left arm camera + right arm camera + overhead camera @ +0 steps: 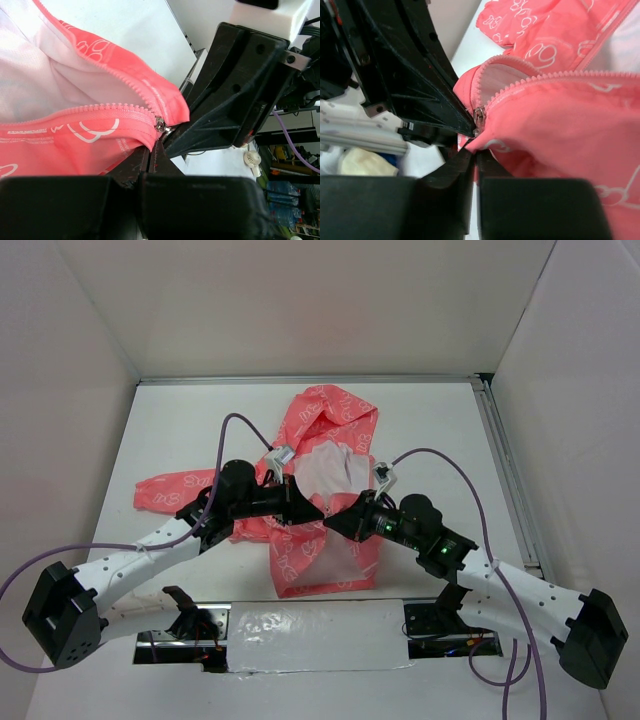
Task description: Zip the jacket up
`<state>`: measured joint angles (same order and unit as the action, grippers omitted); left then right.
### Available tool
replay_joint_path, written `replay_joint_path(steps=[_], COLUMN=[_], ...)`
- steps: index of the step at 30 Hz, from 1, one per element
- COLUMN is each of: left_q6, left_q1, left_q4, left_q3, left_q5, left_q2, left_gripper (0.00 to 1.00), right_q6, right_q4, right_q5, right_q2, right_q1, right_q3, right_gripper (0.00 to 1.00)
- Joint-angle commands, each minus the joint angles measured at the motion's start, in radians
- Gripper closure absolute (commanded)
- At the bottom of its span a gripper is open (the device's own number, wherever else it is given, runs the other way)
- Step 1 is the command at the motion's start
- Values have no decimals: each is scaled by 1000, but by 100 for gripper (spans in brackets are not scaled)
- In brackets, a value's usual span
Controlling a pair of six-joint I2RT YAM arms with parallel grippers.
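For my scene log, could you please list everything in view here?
jacket: one, coral-pink with white print and pale lining, mid-table, front open.
zip slider: one, metal, where the two rows of teeth meet.
table: one, white, under everything.
cables: two, purple, one along each arm.
left gripper: one, black, shut on the jacket by the slider.
right gripper: one, black, shut on the jacket by the slider.

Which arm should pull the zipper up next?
Probably the right arm. Its jaws sit just under the zipper pull, while the jaws of the left arm are shut on the jacket edge beside it, holding the cloth steady.
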<state>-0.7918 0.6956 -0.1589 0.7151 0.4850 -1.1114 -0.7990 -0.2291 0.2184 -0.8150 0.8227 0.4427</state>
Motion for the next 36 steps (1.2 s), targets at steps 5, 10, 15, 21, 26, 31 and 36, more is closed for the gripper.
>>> replay_joint_path(steps=[5,10,15,21,26,31,36], left_q6=[-9,14,74,155,224,270,258], left_q1=[-4,-4,-4,4,5,5,7], left_q4=[-53,-30,12,50,-10,11,42], left_q3=[1,4,18,26,-34,-31,-37], left_q5=[4,-26,-48,-36,53,89,102], left_q2=[-8,-15,-10,-13,28,41,16], left_gripper=[100,100,100,100,100,100,100], right_q6=[-8,-8,15,55,193,259,174], right_q4=[16,221,428,618,842,794,695], right_q5=[-11,-146,-139,-114,-258,-196,-102], right_q2=[7,5,-36,-96,-156,-170,-168], right_q1=[19,50,61,59,85,102,104], right_q3=[62,148,270,408,530,518,574], right_gripper=[100,100,100,100,100,100,100])
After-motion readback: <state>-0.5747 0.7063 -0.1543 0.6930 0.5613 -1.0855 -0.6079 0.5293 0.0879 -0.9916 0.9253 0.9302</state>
